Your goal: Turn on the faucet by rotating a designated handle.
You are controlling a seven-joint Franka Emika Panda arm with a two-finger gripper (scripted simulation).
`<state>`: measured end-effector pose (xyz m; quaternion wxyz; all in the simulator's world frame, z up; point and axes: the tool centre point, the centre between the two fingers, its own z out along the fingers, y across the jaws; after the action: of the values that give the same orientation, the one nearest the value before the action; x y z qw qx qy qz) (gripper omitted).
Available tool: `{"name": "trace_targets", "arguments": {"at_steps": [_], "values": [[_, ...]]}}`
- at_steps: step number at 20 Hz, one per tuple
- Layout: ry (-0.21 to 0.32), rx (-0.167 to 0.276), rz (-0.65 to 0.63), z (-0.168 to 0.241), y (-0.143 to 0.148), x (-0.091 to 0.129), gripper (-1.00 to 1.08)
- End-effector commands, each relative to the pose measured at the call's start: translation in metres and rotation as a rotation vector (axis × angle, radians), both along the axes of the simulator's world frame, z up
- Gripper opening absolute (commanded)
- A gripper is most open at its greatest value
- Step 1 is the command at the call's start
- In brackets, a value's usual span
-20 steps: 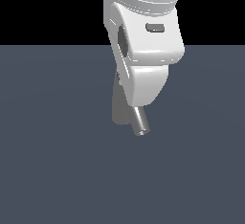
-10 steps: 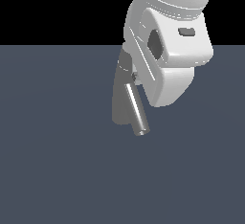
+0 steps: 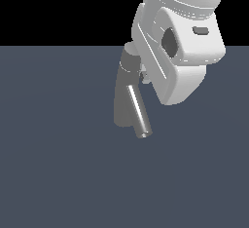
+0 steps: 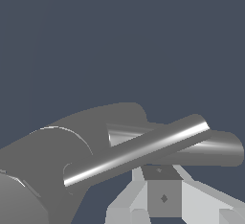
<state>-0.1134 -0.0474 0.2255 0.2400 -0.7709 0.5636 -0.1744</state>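
The grey faucet (image 3: 123,100) leans on the dark floor, its cylindrical cap (image 3: 130,62) on top and its spout (image 3: 138,112) slanting down toward the camera. The white arm's hand (image 3: 180,56) hangs close at the cap's right in the exterior view and hides most of my gripper there. In the wrist view the faucet body (image 4: 67,146) fills the near side and the thin bright spout (image 4: 139,151) crosses in front of a thicker part (image 4: 210,146). My gripper (image 4: 162,173) sits right by the spout, fingers together, holding nothing.
A flat dark blue-grey floor (image 3: 58,173) spreads all around the faucet, with a black background above it. No other objects show.
The arm's hand has moved up and toward the exterior view's right, uncovering more of the faucet's body, cap and spout. The spout has not moved.
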Motion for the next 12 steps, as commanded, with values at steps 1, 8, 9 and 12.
{"name": "trace_targets", "arguments": {"at_steps": [1,8,9,12], "values": [[0.000,-0.002,-0.018,0.002,-0.012,0.005,-1.00],[0.003,-0.003,-0.028,0.007,-0.027,0.017,-1.00],[0.003,-0.003,-0.030,0.008,-0.030,0.019,-1.00],[0.004,-0.003,-0.034,0.010,-0.037,0.025,-1.00]]}}
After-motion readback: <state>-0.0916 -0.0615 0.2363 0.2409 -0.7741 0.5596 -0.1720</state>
